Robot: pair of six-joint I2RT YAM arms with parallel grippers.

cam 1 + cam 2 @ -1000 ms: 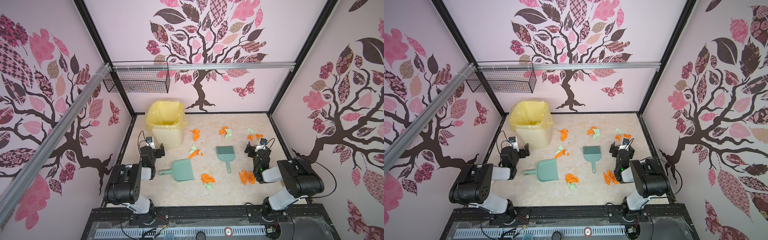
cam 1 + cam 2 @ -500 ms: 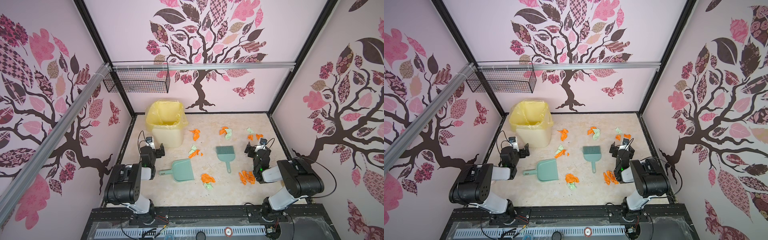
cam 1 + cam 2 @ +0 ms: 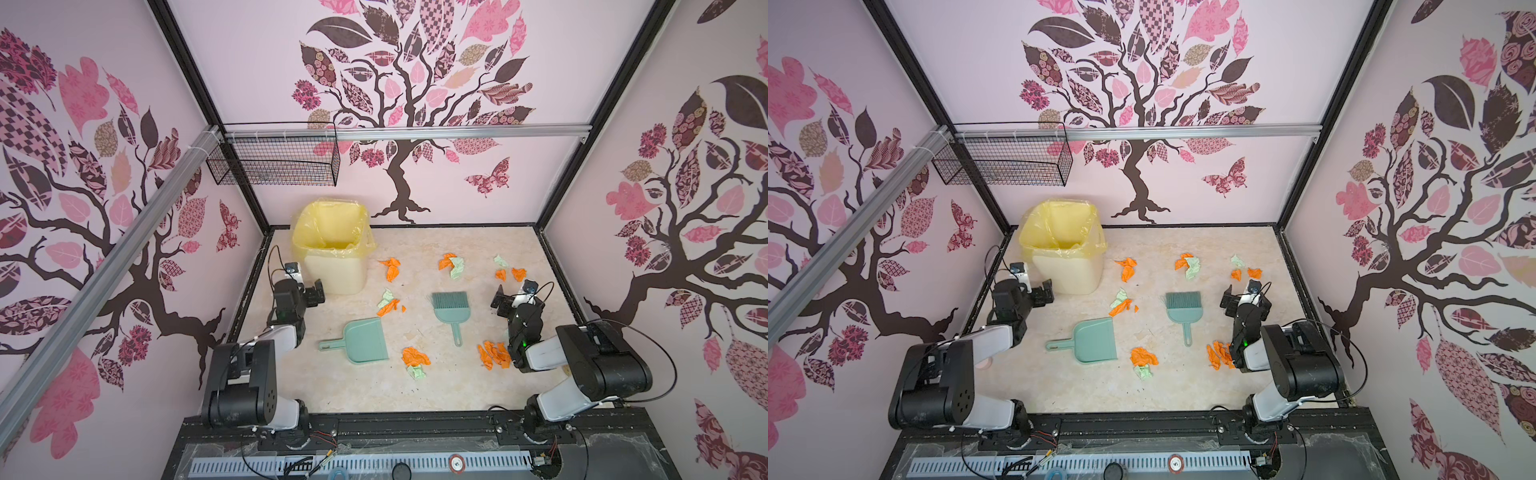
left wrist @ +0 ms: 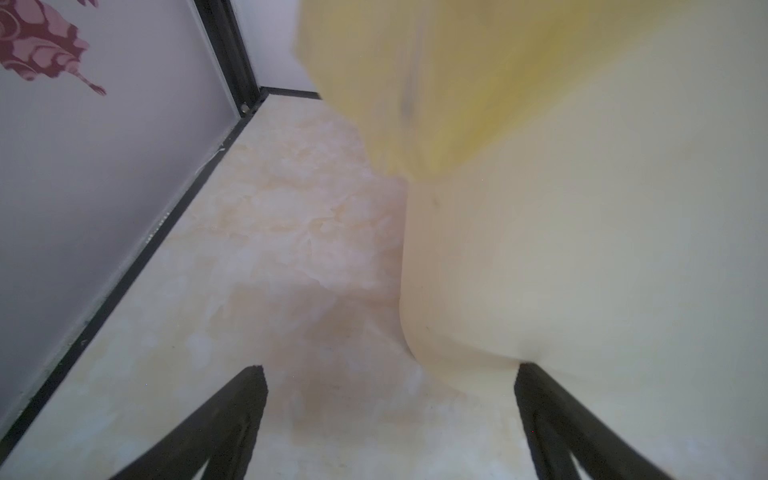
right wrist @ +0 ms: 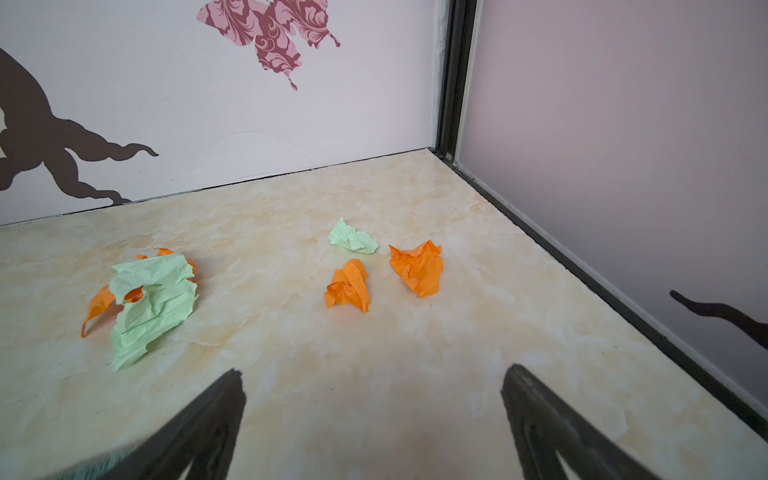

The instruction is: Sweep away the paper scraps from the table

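Moving, low: left tool (image 4: pixel 388 369); unmoved, low: right tool (image 5: pixel 375 370)

The beige, marble-patterned table (image 3: pixel 415 390) is framed by black rails. A cream bin (image 3: pixel 334 272) lined with a yellow bag stands upright near its back left corner. Near the middle a teal dustpan (image 3: pixel 368 345) lies flat with its handle pointing toward the left edge. A teal brush (image 3: pixel 450 309) lies to its right, apart from it, bristles toward the back edge. The paper scraps (image 3: pixel 392 268), orange and pale green, lie scattered. Three groups sit across the back half, reaching toward the back right corner. One clump lies between bin and brush, one just beside the dustpan, and one orange clump near the right edge.
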